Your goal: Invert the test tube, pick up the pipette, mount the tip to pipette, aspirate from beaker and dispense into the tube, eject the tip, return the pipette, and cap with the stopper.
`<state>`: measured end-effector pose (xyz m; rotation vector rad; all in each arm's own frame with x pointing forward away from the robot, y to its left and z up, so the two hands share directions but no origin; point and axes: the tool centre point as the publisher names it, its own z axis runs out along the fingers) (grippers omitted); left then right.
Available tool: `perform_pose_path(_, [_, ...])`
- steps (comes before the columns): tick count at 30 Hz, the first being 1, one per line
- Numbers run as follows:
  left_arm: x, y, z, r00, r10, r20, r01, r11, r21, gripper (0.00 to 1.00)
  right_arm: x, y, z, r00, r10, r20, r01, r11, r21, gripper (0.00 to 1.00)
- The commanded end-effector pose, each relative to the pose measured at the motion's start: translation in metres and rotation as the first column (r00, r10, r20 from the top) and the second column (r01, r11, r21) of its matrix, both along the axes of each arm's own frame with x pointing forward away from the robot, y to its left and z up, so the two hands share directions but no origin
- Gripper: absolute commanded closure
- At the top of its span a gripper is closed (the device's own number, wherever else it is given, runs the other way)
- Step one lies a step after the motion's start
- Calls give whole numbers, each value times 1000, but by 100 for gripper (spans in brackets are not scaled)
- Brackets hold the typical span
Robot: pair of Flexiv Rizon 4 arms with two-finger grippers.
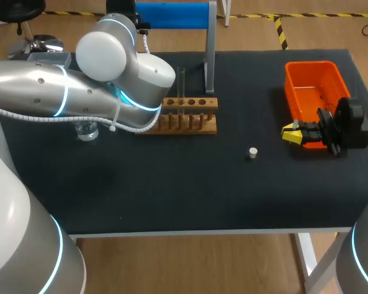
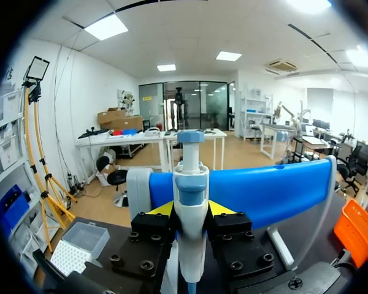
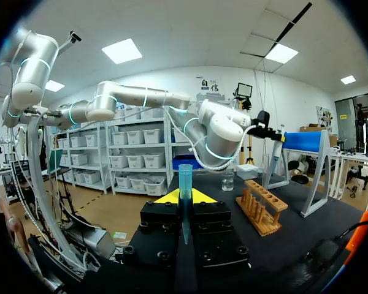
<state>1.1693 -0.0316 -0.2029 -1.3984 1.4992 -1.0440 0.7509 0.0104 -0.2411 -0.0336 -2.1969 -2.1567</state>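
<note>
Though near rack (image 1: 189, 114), left arm (image 1: 61, 92) over beaker (image 1: 86, 130)

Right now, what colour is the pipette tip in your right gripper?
Blue: the pipette tip shows best in the right wrist view.

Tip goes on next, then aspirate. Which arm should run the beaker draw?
Left. The left gripper is shut on the pipette, and the beaker stands on that side, beside its forearm. The right gripper is shut on the blue tip, by the orange bin.
</note>
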Motion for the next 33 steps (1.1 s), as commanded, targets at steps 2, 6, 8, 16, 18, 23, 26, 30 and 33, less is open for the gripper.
perform_pose_path(2, [-5,-3,15,1000,2,21,-2,1000,7,100,-1,-1,0,1000,0,1,0,1000,0,100])
perform_pose_path(6, [-7,-3,36,998,1,58,-2,1000,10,100,-1,-1,0,1000,0,1,0,1000,0,100])
perform_pose_path(8, [-7,-2,46,997,7,77,-8,1000,12,100,-1,-1,0,1000,0,1,0,1000,0,100])
perform_pose_path(16, [-10,0,80,993,22,120,-26,999,31,100,-1,-1,0,1000,0,1,0,1000,0,100])
perform_pose_path(18, [-12,0,84,993,19,120,-23,999,33,100,-1,-1,0,1000,0,1,0,1000,0,100])
perform_pose_path(23, [-27,-1,95,994,-75,74,74,997,24,100,-1,-1,0,1000,0,1,0,1000,0,100])
perform_pose_path(26, [-41,-1,101,983,-179,44,179,984,2,100,-1,-1,0,1000,0,1,0,1000,0,100])
perform_pose_path(30, [-63,3,113,953,-299,44,300,953,-31,100,-1,-1,0,1000,0,1,0,1000,0,100])
perform_pose_path(33, [-81,8,123,919,-391,55,394,918,-45,100,-1,-1,0,1000,0,1,0,1000,0,100])
